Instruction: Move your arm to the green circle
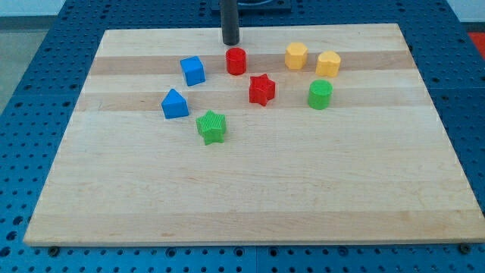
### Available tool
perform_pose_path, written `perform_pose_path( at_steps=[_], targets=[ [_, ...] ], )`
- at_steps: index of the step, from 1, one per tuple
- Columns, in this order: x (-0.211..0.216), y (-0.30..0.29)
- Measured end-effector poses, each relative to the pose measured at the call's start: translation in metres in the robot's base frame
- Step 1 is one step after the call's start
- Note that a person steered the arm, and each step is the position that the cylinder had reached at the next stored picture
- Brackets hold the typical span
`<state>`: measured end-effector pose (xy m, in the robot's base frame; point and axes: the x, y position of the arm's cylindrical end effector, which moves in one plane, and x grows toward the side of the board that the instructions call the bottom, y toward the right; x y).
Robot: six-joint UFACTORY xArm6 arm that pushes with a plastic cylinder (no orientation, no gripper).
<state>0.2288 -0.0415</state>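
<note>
The green circle (320,95) is a short green cylinder at the view's right of centre, below the yellow blocks. My tip (230,42) rests on the board near the view's top, just above the red cylinder (236,61) and well to the left of the green circle. A red star (262,89) lies between my tip and the green circle.
A blue cube (192,70) and a blue house-shaped block (175,104) lie at the left. A green star (211,127) sits below them. Two yellow blocks (295,55) (328,64) stand above the green circle. The wooden board (250,197) lies on a blue perforated table.
</note>
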Motion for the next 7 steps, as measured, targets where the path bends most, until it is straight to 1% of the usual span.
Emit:
perform_pose_path(
  at_steps=[1, 2, 3, 5, 6, 7],
  targets=[
    [0.005, 0.002],
    [0.021, 0.013],
    [0.022, 0.014],
    [0.031, 0.042],
    [0.033, 0.043],
    [0.053, 0.049]
  ],
)
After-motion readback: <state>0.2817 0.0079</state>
